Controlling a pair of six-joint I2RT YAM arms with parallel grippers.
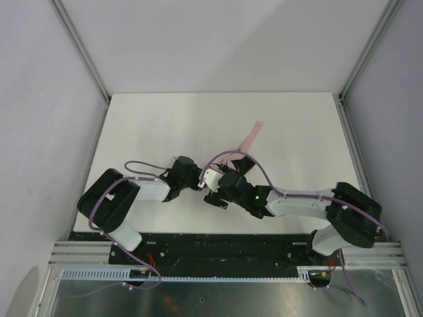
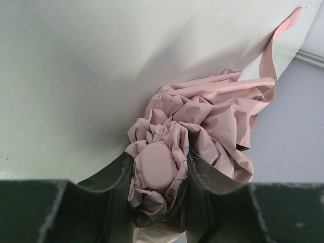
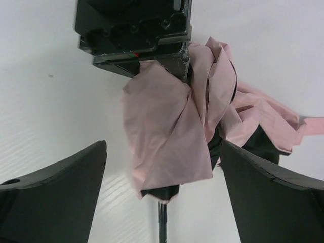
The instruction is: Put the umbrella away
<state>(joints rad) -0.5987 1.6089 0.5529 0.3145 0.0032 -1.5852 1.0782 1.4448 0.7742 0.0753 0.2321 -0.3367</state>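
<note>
The umbrella (image 2: 202, 109) is a crumpled bundle of pale pink fabric lying on the white table, with a strap (image 2: 276, 45) trailing away from it. My left gripper (image 2: 158, 177) is shut on the umbrella's end, where a smooth pink cap (image 2: 156, 164) and bunched fabric sit between its fingers. In the right wrist view the umbrella (image 3: 167, 131) hangs between the widely spread fingers (image 3: 61, 195) of my right gripper (image 3: 164, 195), which is open and touches nothing. A thin black shaft (image 3: 161, 223) shows below the fabric. From above, the umbrella (image 1: 246, 141) lies just beyond the left gripper (image 1: 200, 179) and the right gripper (image 1: 221, 189).
The white table (image 1: 165, 119) is bounded by metal frame posts (image 1: 82, 53) and plain walls at the back and sides. Both arms meet near the table's middle front, close together. The left gripper's black body (image 3: 131, 30) fills the top of the right wrist view.
</note>
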